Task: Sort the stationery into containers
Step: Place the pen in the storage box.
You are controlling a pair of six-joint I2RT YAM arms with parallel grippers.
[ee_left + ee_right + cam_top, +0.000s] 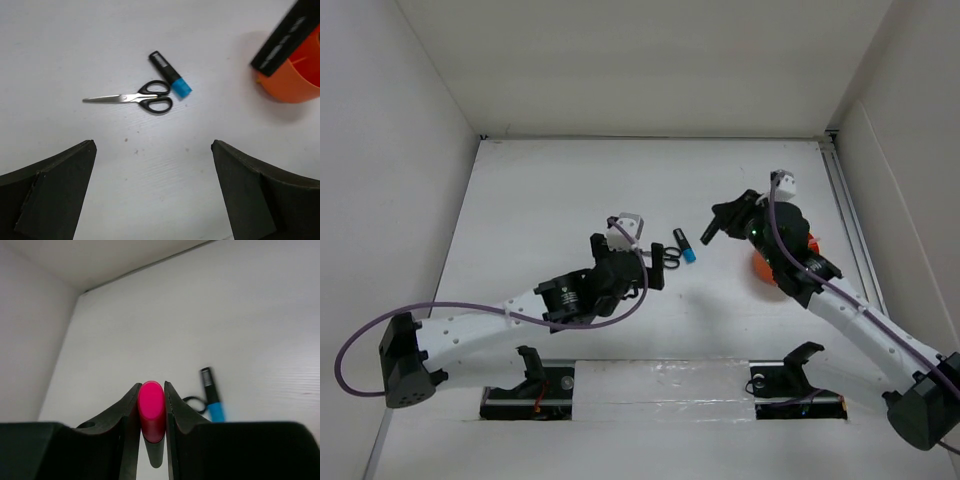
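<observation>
The right end effector is pinching a marker with a pink cap. Its two dark fingers press against either side of the cap, the rounded pink end pokes out between the tips, and a little of the black barrel shows below. In the overhead view this end effector points towards the middle of the white worktop, with the arm's wrist lying across the orange cup and covering most of it.

The left end effector is spread wide and holds nothing; its fingers frame a bare patch of worktop. Seen from above, it sits just to the left of the scissors' handles.

The scissors lie flat and closed, with the blades pointing left in the left wrist view and the black handles to the right. A marker with a blue cap lies beside the handles, with its capped end touching or nearly touching them and its black body angled away. Both are well apart from the orange cup, which stands upright at the right edge of that view. An inner divider is visible, and a blurred dark bar crosses in front of its rim.
</observation>
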